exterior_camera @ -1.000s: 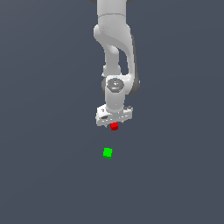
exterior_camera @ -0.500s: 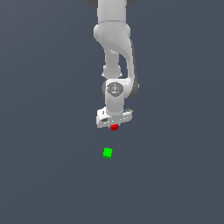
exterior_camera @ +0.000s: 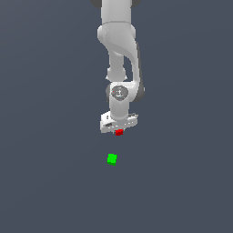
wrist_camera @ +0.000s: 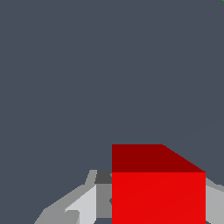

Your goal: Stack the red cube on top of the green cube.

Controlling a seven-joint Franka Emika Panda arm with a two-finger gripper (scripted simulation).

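No text, label, brand, number or sign is readable anywhere.

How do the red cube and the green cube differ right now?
The red cube sits at the gripper, between its fingers; the green cube lies alone on the floor, untouched. The red cube fills much of the wrist view; the green one barely shows there, if at all. In colour, one is red and the other green. Both are plain and look about equally small in the exterior view.

Even, flat simulator lighting throughout; no cast shadows, no glare. Edges look sharp but blocky and pixelated, with no lens distortion.
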